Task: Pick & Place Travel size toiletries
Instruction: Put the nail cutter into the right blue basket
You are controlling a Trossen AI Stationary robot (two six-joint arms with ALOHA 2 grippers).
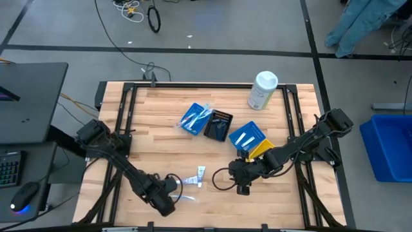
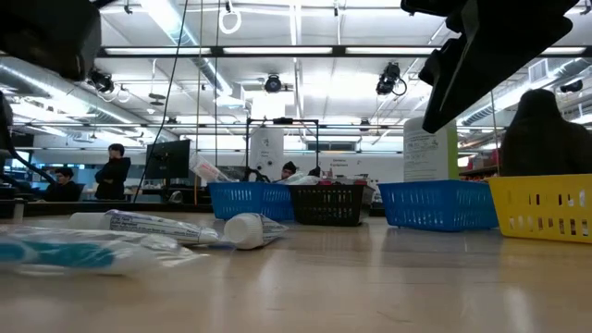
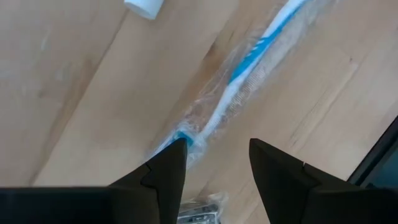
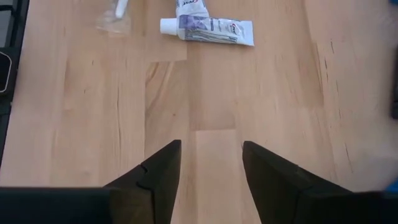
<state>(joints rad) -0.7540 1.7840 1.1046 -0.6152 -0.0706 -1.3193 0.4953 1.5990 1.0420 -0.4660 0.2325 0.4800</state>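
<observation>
A blue-and-white toothbrush in a clear wrap [image 3: 249, 68] lies flat on the wooden table near its front edge [image 1: 186, 197] [image 2: 83, 250]. My left gripper [image 3: 214, 155] [image 1: 172, 192] hangs open above one end of it, pointing steeply down, with one finger over the wrap's tip. I see no touch. A white toothpaste tube [image 4: 208, 28] [image 1: 199, 175] [image 2: 176, 227] lies flat just beyond the brush. My right gripper [image 4: 211, 155] [image 1: 241, 185] stands open over bare wood to the right of the tube, holding nothing.
Behind the toiletries stand a blue tray [image 1: 196, 118], a black tray [image 1: 219, 124], a second blue tray [image 1: 248, 136] and a yellow tray [image 1: 262, 149]. A white canister [image 1: 262, 90] stands at the far right. Bare wood lies between the grippers and the front edge.
</observation>
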